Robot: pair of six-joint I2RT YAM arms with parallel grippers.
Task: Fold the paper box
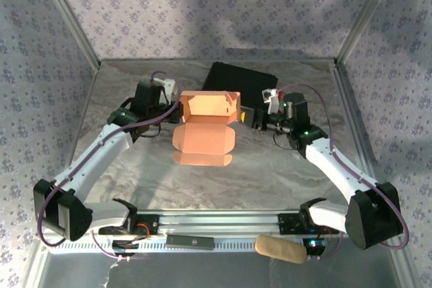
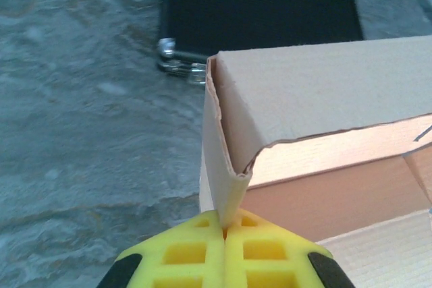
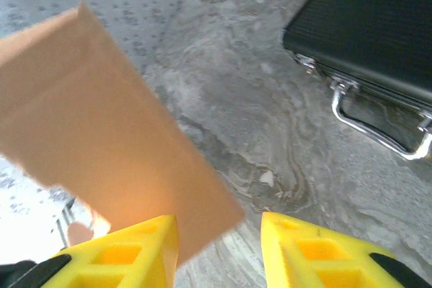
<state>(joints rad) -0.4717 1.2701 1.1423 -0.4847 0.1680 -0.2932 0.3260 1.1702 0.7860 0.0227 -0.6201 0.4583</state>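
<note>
One paper box (image 2: 317, 99) flap sits clamped in the left gripper (image 2: 225, 231) (right gripper (image 3: 217, 224) apart).

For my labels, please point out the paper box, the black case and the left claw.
paper box (image 1: 202, 141): top view, flat lower panel.
black case (image 1: 239, 80): top view, its lid.
left claw (image 2: 225, 231): left wrist view, between shut fingertips.

A black hard case (image 1: 239, 82) is seen lying flat at the far side of the marbled grey surface (image 1: 270, 173). Its metal latch (image 2: 177, 55) is caught in the left wrist view, and its chrome handle (image 3: 378, 133) (curved, hanging off the front edge) in the right wrist view. The enclosure is lined with floral-patterned walls (image 1: 202, 5). At the near edge, a tan rounded pad (image 1: 280, 248) is laid to the right of a small dark bar (image 1: 190, 240).
</note>
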